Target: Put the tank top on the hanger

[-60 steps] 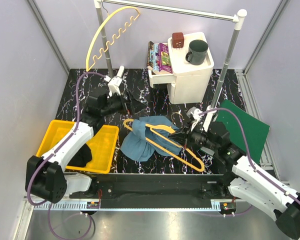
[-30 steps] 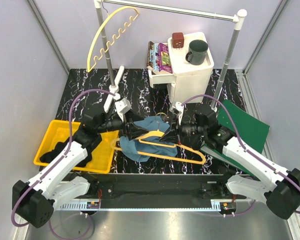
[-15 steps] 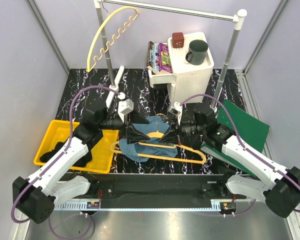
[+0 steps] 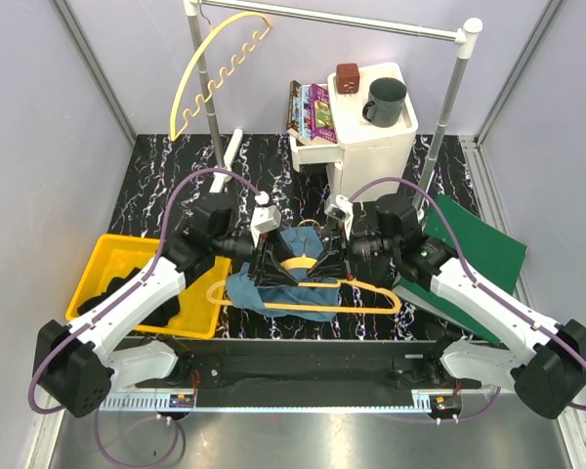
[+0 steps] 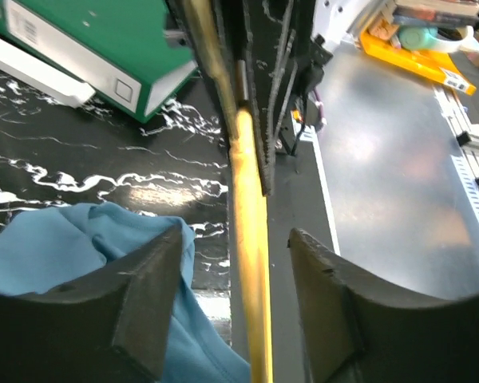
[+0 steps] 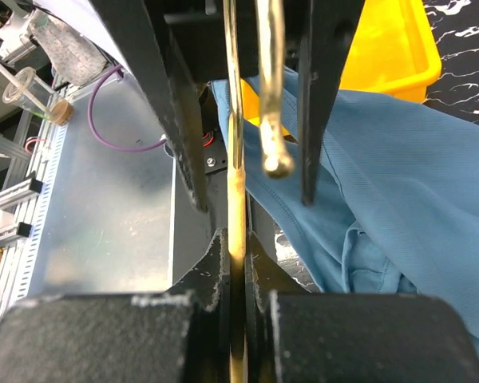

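The teal-blue tank top (image 4: 285, 285) lies crumpled at the middle of the black marbled table. The orange-yellow hanger (image 4: 317, 307) is held up above the table, its long bar pointing right. My right gripper (image 4: 334, 258) is shut on the hanger's thin bar (image 6: 236, 199), with the hook tip (image 6: 275, 163) just ahead and the tank top (image 6: 383, 159) to the right. My left gripper (image 4: 268, 256) is open over the tank top. In the left wrist view the hanger bar (image 5: 251, 263) runs between its spread fingers (image 5: 104, 303), untouched, with the tank top (image 5: 56, 255) by the left finger.
A yellow bin (image 4: 127, 246) holding a black cloth (image 4: 117, 285) sits at the left. A green binder (image 4: 474, 244) lies at the right. A white cabinet (image 4: 371, 137) with a mug (image 4: 384, 101) and the clothes rail (image 4: 332, 18) with a pale wavy hanger (image 4: 215, 68) stand behind.
Both grippers have closed in on the middle over the tank top. The hanger has swung so that its bar lies level, and the left gripper now straddles it.
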Action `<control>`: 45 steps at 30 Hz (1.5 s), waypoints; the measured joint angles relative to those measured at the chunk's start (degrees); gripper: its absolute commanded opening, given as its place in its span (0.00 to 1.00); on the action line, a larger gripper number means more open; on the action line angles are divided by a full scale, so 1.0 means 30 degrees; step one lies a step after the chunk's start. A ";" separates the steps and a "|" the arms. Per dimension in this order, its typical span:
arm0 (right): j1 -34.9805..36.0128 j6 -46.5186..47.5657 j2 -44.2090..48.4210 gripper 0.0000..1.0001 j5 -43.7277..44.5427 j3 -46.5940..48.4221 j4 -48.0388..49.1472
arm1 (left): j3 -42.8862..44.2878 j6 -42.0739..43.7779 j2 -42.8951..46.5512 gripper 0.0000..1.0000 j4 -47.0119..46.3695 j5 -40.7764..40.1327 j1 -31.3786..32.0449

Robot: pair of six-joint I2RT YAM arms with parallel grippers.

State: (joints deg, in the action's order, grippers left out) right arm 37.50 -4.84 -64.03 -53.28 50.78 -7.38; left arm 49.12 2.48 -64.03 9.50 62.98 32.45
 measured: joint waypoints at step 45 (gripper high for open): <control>0.2120 -0.1872 0.2186 0.76 1.3172 -0.2820 -0.1188 | -0.1953 -0.2980 0.1392 0.00 -0.0546 -1.6130 -0.1056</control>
State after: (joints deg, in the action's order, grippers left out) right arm 43.86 -10.46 -57.47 -13.76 42.33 -10.94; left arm 43.27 -6.46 -59.86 7.86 14.59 29.28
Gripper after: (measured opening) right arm 0.762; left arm 0.056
